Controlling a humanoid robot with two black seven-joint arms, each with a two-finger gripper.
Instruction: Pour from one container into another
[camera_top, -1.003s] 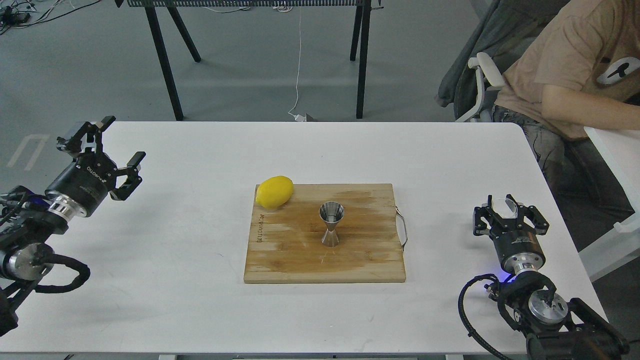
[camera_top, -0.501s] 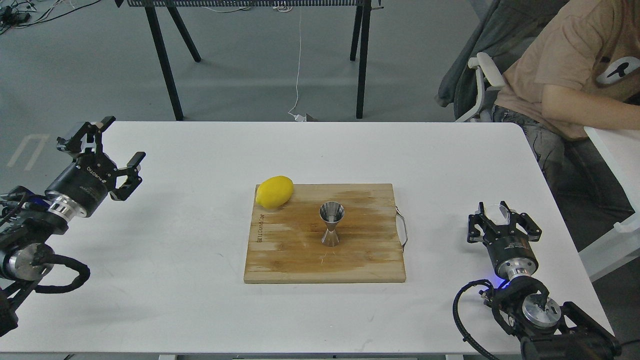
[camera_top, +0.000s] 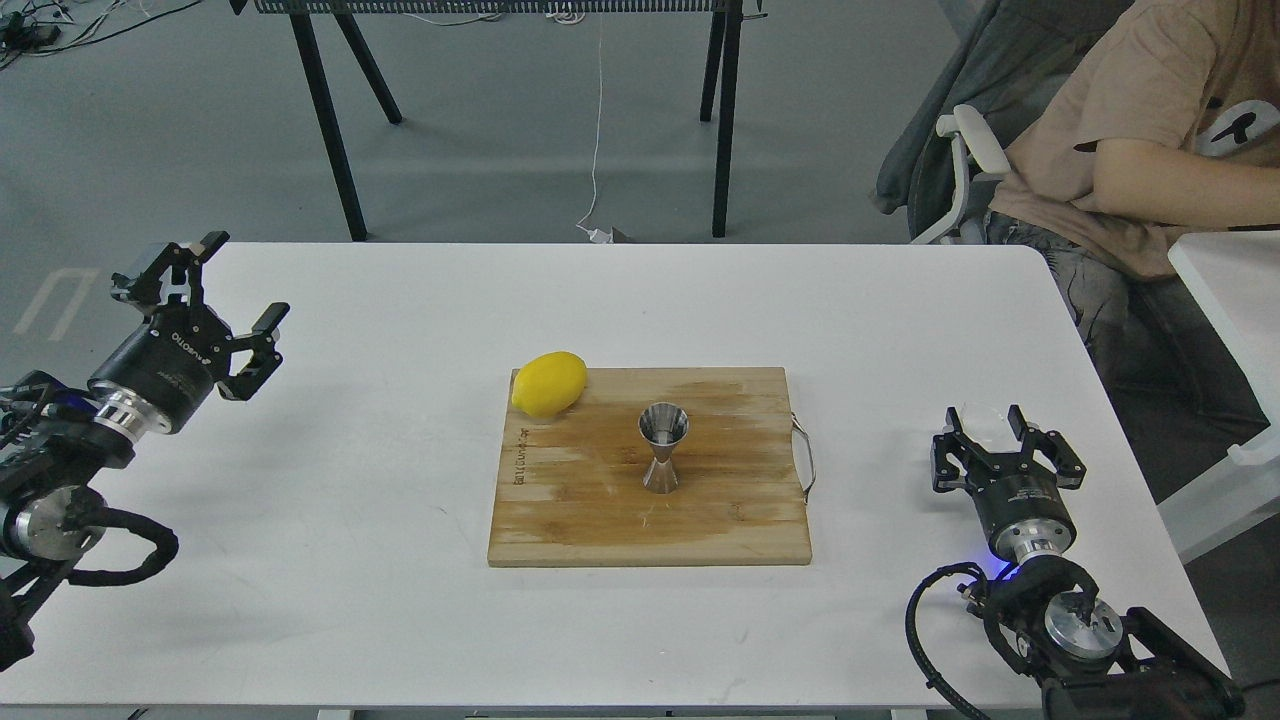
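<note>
The steel hourglass jigger (camera_top: 662, 447) stands upright in the middle of the wooden cutting board (camera_top: 600, 520). The small clear glass cup (camera_top: 984, 418) is at the right side of the table, low over its surface, faint against the white top. My right gripper (camera_top: 988, 428) is open around it, one finger on each side. Whether the cup touches the table cannot be told. My left gripper (camera_top: 232, 290) hangs open and holds nothing above the table's far left edge, far from the board.
A yellow lemon (camera_top: 548, 383) lies on the board's back left corner. The board has a metal handle (camera_top: 805, 458) on its right side. A seated person (camera_top: 1130, 160) is beyond the table's right back corner, beside a second white table (camera_top: 1230, 290).
My right gripper has come down and drawn back toward me and slightly left, carrying the glass cup with it. The left arm, jigger and lemon have stayed put.
</note>
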